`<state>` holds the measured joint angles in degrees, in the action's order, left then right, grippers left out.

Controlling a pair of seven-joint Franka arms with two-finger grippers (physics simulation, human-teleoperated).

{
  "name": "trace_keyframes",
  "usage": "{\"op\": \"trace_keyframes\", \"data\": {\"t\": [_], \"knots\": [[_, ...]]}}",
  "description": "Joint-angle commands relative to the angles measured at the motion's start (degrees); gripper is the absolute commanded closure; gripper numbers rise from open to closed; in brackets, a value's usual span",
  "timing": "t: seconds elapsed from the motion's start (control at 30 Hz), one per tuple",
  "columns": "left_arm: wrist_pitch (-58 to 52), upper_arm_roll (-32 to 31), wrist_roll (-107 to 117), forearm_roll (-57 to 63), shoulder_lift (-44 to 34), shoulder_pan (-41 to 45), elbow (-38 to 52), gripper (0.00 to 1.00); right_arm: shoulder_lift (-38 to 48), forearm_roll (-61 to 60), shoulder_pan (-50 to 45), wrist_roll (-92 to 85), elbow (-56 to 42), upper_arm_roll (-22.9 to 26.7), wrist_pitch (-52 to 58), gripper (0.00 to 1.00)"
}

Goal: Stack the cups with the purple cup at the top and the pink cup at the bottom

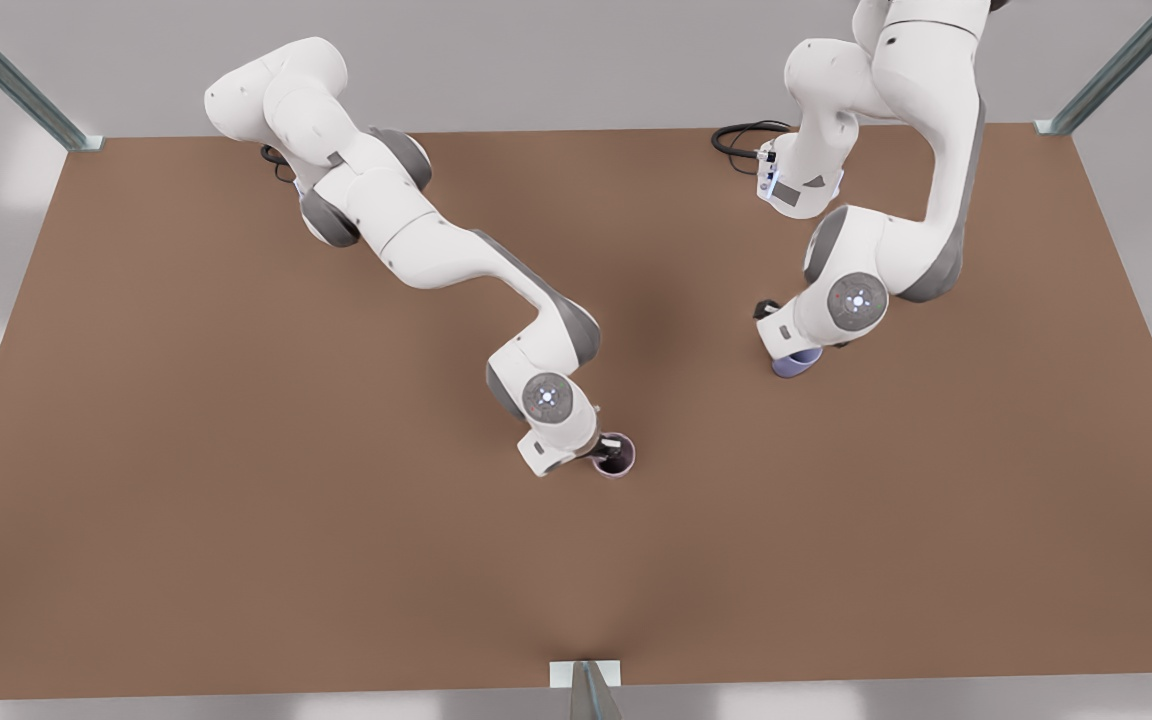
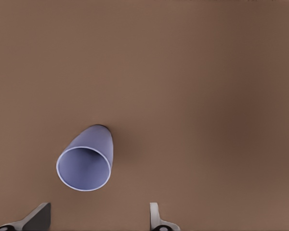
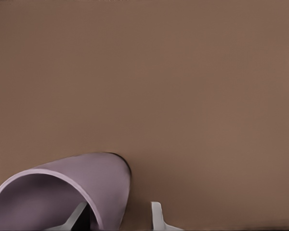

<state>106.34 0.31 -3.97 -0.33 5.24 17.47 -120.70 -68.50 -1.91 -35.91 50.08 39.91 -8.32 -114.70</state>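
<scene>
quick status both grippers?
Left gripper: open, above the purple cup, not touching it.
Right gripper: fingers straddle the pink cup wall, one inside, one outside; grip cannot be told.

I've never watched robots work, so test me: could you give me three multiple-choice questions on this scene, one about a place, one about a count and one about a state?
1. In the front view, where is the pink cup?
A) by the tip of the arm on the front view's left
B) at the far edge
C) inside the other cup

2. How many cups are on the table?
A) one
B) two
C) four

3. How are the left gripper's fingers?
A) clamped on a cup
B) apart, holding nothing
C) holding a spoon

Answers:
1 A: the right gripper, on that arm, is at its rim.
2 B: there is the pink cup and the purple cup.
3 B: in the left wrist view the purple cup sits clear of them.
</scene>
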Motion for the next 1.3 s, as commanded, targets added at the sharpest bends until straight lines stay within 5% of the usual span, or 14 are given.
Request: {"op": "trace_keyframes", "data": {"t": [0.0, 0.3, 0.43, 0.6, 0.67, 0.93, 0.97, 1.03, 1.13, 1.27], "knots": [[11.1, 0.3, 5.3, 0.2, -0.1, -4.3, -2.5, 0.00, 0.2, 0.1, 0.0, 22.0, -0.1, 0.0, -0.7, 0.00], [19.8, 0.8, 5.3, -0.1, 0.1, -5.1, -11.6, 0.00, 1.2, 0.1, -0.1, 21.7, 0.0, -0.3, 1.5, 0.00], [22.8, 0.8, 5.0, -0.1, 0.8, -7.2, -13.5, 0.00, 18.8, -0.3, 10.0, 3.6, 3.3, -0.5, 22.7, 0.00], [27.4, 0.9, 4.9, -0.1, 0.8, -7.5, -17.5, 0.00, 63.0, 1.8, 33.5, -46.9, 54.7, 0.7, 21.3, 0.00], [28.1, 0.9, 4.9, 0.0, 0.8, -7.5, -18.1, 0.00, 64.8, 2.3, 34.9, -60.5, 58.3, 0.7, 18.1, 0.00], [32.2, 0.8, 4.9, -0.1, 2.6, -7.5, -18.9, 0.01, 59.8, 10.5, 34.2, -109.0, 47.6, -0.6, 20.3, 0.00], [32.6, 0.8, 4.9, -0.1, 2.6, -7.5, -19.0, 0.10, 57.9, 13.5, 32.8, -116.0, 44.7, -0.8, 20.5, 0.00], [32.4, 0.7, 5.2, -2.4, 2.5, -7.5, -18.8, 0.60, 57.6, 13.0, 33.3, -130.8, 44.6, -0.6, 19.7, 0.00], [32.5, 0.7, 5.1, -4.7, 2.4, -7.5, -18.9, 0.74, 58.0, 13.0, 33.3, -129.5, 44.9, -0.5, 19.9, 0.00], [32.9, 0.7, 5.1, -4.7, 2.8, -7.5, -18.8, 0.75, 58.3, 10.4, 33.9, -54.8, 45.2, 3.6, 26.0, 0.00]]}}
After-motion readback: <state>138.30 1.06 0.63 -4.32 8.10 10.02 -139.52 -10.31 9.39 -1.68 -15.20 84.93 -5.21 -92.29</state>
